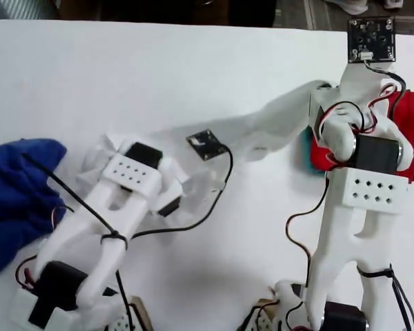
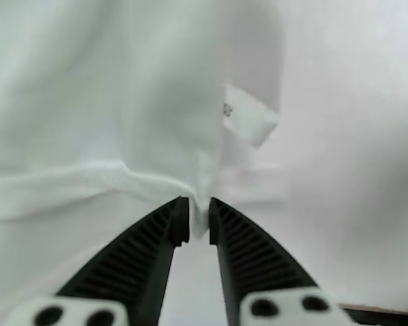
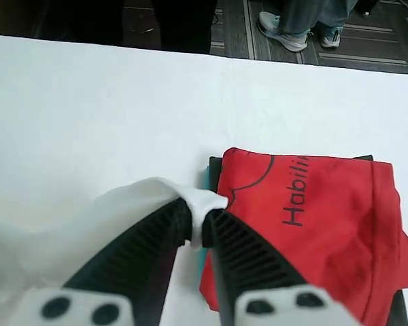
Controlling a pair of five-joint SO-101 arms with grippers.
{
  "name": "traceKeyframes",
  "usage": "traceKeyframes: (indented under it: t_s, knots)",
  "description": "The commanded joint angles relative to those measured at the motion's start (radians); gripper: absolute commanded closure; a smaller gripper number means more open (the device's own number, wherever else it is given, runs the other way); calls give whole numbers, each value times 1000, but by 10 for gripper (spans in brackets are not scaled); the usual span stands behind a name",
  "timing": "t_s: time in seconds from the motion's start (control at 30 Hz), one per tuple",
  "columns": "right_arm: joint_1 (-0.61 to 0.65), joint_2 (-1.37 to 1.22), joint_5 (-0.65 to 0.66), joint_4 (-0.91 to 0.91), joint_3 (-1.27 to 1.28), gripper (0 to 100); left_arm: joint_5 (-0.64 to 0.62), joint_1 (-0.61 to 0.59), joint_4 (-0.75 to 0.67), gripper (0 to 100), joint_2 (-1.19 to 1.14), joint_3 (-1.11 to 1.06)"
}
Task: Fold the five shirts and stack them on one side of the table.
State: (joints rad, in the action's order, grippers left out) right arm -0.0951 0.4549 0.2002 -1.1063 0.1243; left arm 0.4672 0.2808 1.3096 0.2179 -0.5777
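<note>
The white shirt point(image 1: 276, 124) lies stretched across the middle of the high view, from lower left toward upper right, and each end is held. The left tool point(image 2: 198, 221) is clamped on a fold of its cloth, near a small sewn label point(image 2: 251, 122). The right tool point(image 3: 198, 227) is pinched shut on a corner of the shirt, just beside the stack.

That stack sits at the right edge of the high view. A folded red shirt point(image 3: 306, 224) is on top, with a teal edge point(image 3: 205, 183) and a dark edge point(image 3: 214, 163) peeking out beneath it, so probably three shirts are done. The white one looks mid-fold. The blue shirt point(image 1: 17, 193) is a loose heap at the left edge, not yet folded, so roughly two shirts remain.

In the high view the right arm covers much of the stack, so its layers cannot be counted for sure. White cloth on the white desk point(image 1: 159, 76) hides the shirt's outline, and how many folds it has cannot be told.
</note>
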Motion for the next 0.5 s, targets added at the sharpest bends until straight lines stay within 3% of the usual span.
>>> traceKeyframes:
  t_s: [0.0,0.13,0.47]
  knots:
    - [-4,36,6,-1,-14,978,-3,11,-12,917,28,1]
    - [-4,39,6,-1,-14,978,0,11,-12,976,28,-1]
    - [-5,38,6,-5,-14,978,3,-26,40,976,74,104]
